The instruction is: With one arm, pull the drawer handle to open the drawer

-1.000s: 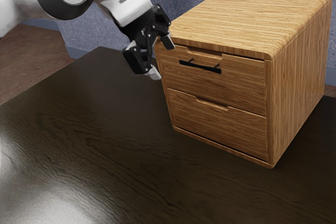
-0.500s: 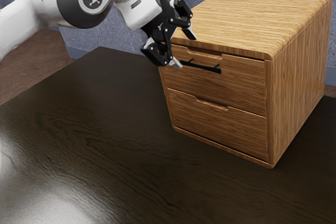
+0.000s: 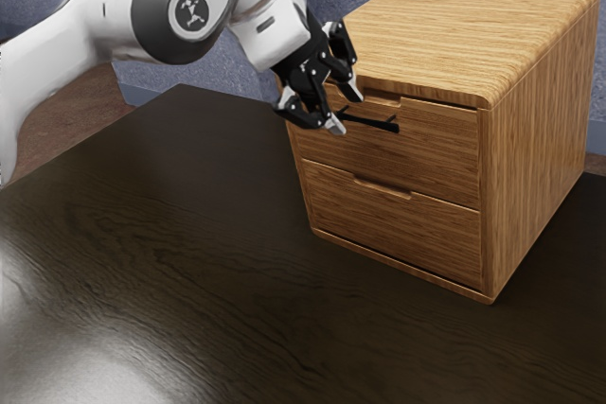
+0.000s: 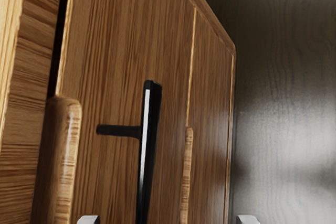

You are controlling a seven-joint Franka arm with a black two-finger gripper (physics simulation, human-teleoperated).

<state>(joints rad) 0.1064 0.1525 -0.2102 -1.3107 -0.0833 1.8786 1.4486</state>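
Claw (image 3: 341,109), exterior view: released, fingers spread at black bar handle (image 3: 367,120), at its end toward exterior view's left. Top drawer (image 3: 398,149) of wooden cabinet (image 3: 454,35) on dark table (image 3: 170,262); drawer looks shut. Step, as judged: lining up grasp. Next you clench on bar, then pull straight out.
Wrist view: black bar handle (image 4: 148,150) slim, glossy-edged, on short standoff, between fingertips (image 4: 88,220), apparently untouched.

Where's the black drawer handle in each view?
Exterior view: the drawer handle is a black bar on the upper drawer front. Its end toward the exterior view's left sits between the fingers of the open gripper.
Wrist view: the drawer handle runs straight ahead of the gripper, standing off the wood on a short stem.
Shared landmark: the upper drawer's wooden lip, next to the handle.
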